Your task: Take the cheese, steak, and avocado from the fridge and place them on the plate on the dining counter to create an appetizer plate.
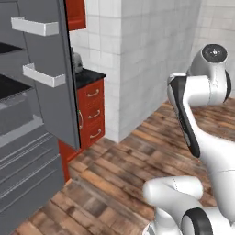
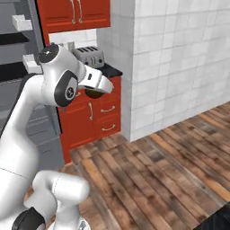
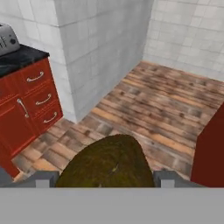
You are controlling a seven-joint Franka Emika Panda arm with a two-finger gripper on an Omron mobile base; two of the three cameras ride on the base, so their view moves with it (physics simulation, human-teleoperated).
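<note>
Hand (image 3: 105,181): closed on the avocado (image 3: 107,164), a dark green-brown lump wedged between both fingertips (image 3: 43,179), carried in the air above the wooden plank floor (image 3: 144,105). From the right base view the avocado (image 2: 93,93) shows dark beneath the hand, in front of the red drawer cabinet (image 2: 101,112). Fridge (image 1: 32,119): door open, white door bins (image 1: 43,75), grey lower drawers. Surroundings: toaster (image 2: 89,55) on the cabinet's black-topped table (image 3: 19,59); white tiled wall corner (image 3: 100,48) just beside the cabinet; a red panel (image 3: 212,153) at the near right.
</note>
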